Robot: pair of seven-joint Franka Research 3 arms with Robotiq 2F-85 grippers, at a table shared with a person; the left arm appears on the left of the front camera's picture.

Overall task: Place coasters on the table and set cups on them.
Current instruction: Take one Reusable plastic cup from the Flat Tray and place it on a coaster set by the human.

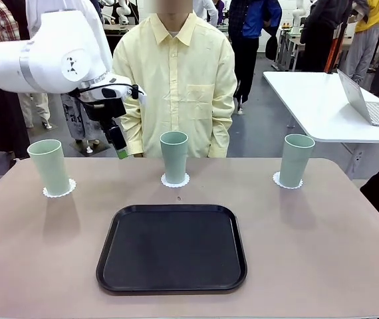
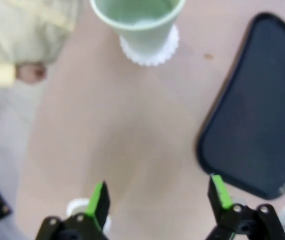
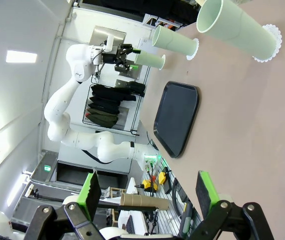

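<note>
Cups [image 1: 174, 156] all sit upright on lacy coasters [image 1: 175, 180] along the far side of the bench [image 1: 322, 246] (black tray [image 1: 171, 248] in the middle). Left end effector [image 1: 118, 147] hangs open between left and middle cup; right end effector [image 3: 147, 192] is open too.

Three cups [image 1: 174, 156] on coasters [image 1: 175, 180] behind tray [image 1: 171, 248]; apparently centred on table [image 1: 322, 246].

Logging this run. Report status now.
Left gripper open, empty, raised over the table. Right gripper open, empty. Three cups standing on coasters. Tray bare; nothing blocking.
</note>
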